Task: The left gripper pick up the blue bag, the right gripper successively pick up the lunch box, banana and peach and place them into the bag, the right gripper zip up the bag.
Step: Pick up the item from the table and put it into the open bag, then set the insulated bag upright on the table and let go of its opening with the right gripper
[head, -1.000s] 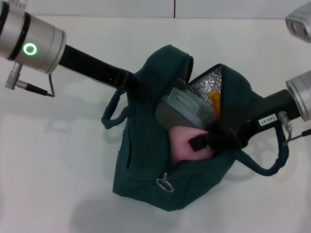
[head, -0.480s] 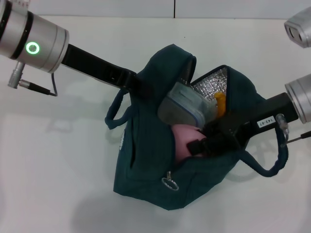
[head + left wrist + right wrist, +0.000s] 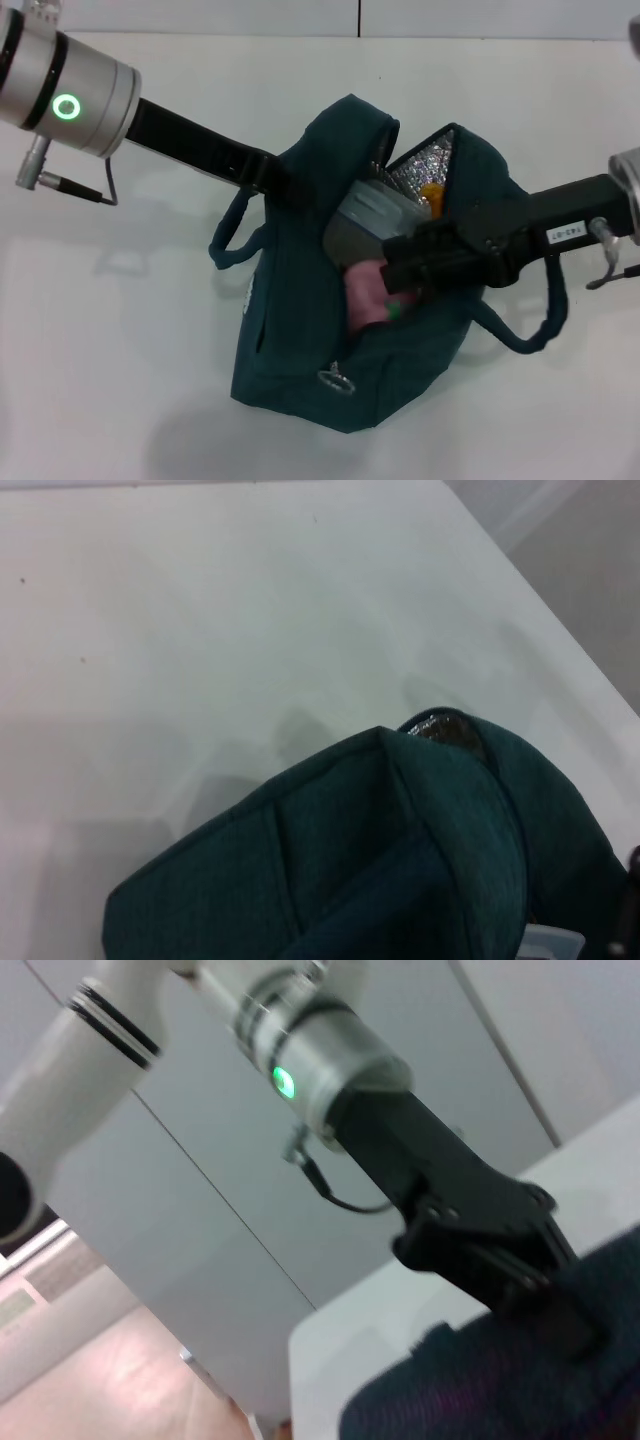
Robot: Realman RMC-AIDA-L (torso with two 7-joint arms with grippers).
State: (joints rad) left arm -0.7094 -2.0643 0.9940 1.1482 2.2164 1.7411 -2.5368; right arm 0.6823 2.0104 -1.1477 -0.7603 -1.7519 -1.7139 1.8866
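The blue bag [image 3: 295, 330] stands open in the middle of the white table. My left gripper [image 3: 282, 186] is shut on its far left rim and holds it open; it also shows in the right wrist view [image 3: 545, 1285], clamped on the bag's edge [image 3: 500, 1390]. Inside the bag lie the grey lunch box [image 3: 372, 220], the yellow banana [image 3: 432, 195] against the silver lining, and the pink peach [image 3: 362, 292]. My right gripper [image 3: 396, 290] reaches across the opening, right over the peach. The left wrist view shows the bag's top [image 3: 400, 860].
The bag's zip pull ring [image 3: 335, 378] hangs at the near end of the opening. Two carry handles stick out, one on the left [image 3: 228, 240] and one on the right [image 3: 540, 335] under my right arm. White table [image 3: 120, 350] lies all around.
My right gripper has risen a little, is opening and now covers more of the peach. The bag has shifted slightly. The left arm holds still.
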